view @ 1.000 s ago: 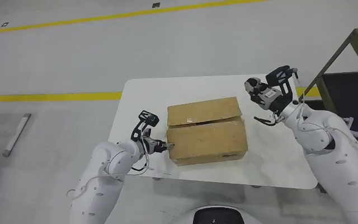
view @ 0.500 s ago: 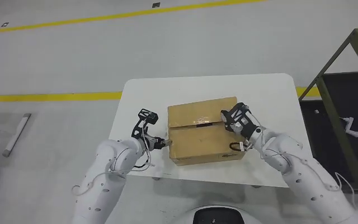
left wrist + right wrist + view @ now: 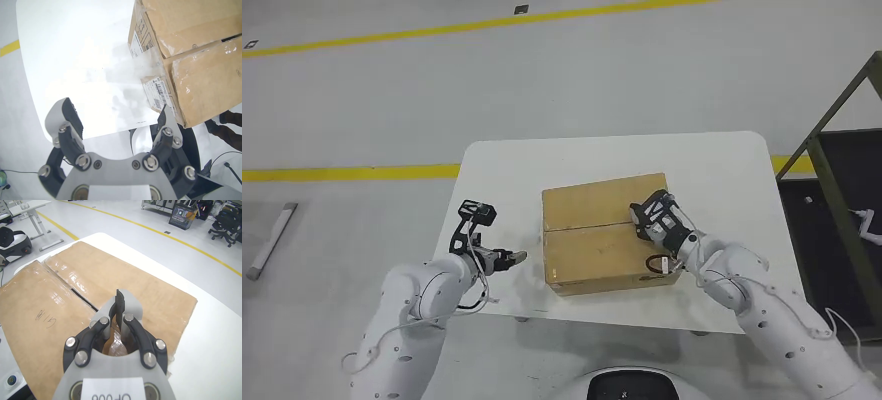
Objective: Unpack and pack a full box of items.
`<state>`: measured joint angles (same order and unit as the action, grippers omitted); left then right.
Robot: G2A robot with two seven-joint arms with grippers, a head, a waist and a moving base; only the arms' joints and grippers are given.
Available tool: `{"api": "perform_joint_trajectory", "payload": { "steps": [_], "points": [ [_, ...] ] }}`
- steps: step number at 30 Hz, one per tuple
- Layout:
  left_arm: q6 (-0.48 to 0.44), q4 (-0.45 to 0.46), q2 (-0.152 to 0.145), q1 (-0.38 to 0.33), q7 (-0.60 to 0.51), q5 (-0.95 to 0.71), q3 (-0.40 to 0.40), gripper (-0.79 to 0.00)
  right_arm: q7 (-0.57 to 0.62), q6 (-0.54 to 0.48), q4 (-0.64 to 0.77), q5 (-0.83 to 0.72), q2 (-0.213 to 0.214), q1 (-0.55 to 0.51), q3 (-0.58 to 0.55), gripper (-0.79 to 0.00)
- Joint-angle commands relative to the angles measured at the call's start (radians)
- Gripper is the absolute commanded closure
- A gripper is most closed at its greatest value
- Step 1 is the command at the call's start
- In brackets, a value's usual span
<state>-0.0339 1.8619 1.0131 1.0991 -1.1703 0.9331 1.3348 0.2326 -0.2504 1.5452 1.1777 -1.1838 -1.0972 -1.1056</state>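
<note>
Sitting closed, brown cardboard box (image 3: 607, 232) — clear-taped flaps, labelled side

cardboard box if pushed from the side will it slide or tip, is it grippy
The cardboard box sits low and wide, flat on the table, so it would probably slide, not tip. Glossy tape across its top flaps looks slippery; bare cardboard likely grips better.

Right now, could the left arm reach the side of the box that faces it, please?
Probably yes: the left gripper hangs open just off that side of the box, and just a stretch of table shows between them.
</note>
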Motion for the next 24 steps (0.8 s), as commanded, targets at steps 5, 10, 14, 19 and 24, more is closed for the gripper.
{"api": "perform_joint_trajectory", "payload": {
  "steps": [5,10,14,19,24],
  "points": [
    [0.000,0.000,0.000,0.000,0.000,0.000,0.000,-0.785,0.011,0.004,0.005,-0.029,-0.002,-0.007,-0.019,0.000],
    [-0.098,-0.002,-0.006,0.026,0.095,0.123,-0.021,-0.785,0.025,0.002,0.017,-0.045,-0.002,-0.014,-0.031,0.000],
    [-0.111,-0.035,-0.005,0.066,0.238,0.196,-0.038,-0.785,0.032,0.004,0.023,-0.057,-0.003,-0.022,-0.038,0.000],
    [-0.148,-0.083,-0.007,0.114,0.414,0.404,-0.087,-0.785,0.040,0.002,0.035,-0.059,-0.003,-0.033,-0.046,0.000],
    [-0.092,-0.148,0.002,0.156,0.591,0.430,-0.112,-0.785,0.051,0.000,0.049,-0.060,-0.002,-0.047,-0.057,0.000]
  ]
}}
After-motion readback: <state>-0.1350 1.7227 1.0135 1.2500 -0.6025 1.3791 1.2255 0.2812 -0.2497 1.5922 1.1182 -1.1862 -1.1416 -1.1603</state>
